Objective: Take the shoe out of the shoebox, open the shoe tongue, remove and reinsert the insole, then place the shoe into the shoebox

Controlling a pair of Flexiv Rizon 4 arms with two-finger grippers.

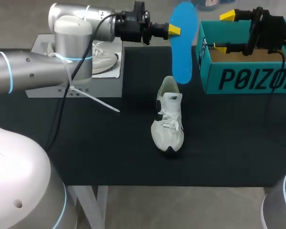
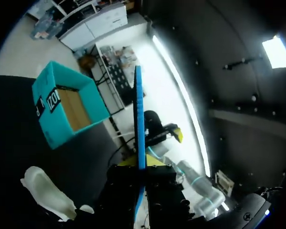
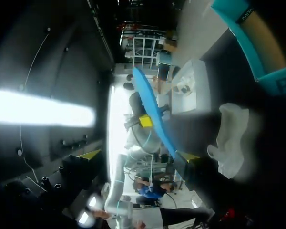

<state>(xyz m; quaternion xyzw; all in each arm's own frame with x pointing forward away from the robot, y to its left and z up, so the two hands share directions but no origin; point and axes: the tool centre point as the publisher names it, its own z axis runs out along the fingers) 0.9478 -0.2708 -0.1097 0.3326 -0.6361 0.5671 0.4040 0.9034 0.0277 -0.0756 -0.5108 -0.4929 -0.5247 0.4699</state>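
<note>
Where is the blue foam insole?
In the head view, the left hand holds the blue foam insole upright, beyond the white sneaker, beside the teal cardboard shoebox.

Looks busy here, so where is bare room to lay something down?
Bare table lies right of the white sneaker, before the teal shoebox, and left of it, before the grey box. The back is crowded around the raised blue insole.

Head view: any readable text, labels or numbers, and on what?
Shoebox: large black brand lettering on its side, cut off at the view's edge; not transcribed here.
Shoe tongue: small logo, too small to read.
Grey box front: small dark marks, too blurred to read.
</note>
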